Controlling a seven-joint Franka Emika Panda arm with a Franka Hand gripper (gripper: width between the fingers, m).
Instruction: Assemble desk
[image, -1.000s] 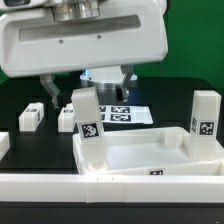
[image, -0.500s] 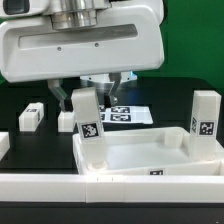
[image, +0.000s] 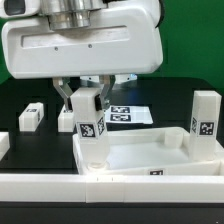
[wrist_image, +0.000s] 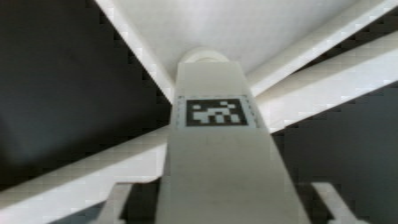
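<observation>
Gripper: gripper (image: 88, 103) is closed on the top of a leg (image: 92, 130). The fingers (image: 68, 100) sit against two opposite sides, as far as the ext. view shows. How firm the grip is can't be told.
Leg: upright at the corner of the tabletop (image: 150, 150) on the ext. view's left, foot at the rim. Probably in the corner socket, but the joint itself is hidden.
Key relation: leg is straight under the gripper. Its long axis is vertical and in line w/ the wrist. The wrist view looks down the leg (wrist_image: 217, 150), tag facing the cam.
Other legs: 2nd leg (image: 205, 118) stands at the ext. view's right corner. Two loose legs (image: 30, 117) (image: 66, 120) lie on the table behind, left of the marker board (image: 128, 115).
Step (judged): seating or screwing this leg in. Next move prob. a twist about the vertical axis.
Risk: an off-axis pull could tilt the leg or drag the tabletop.
</observation>
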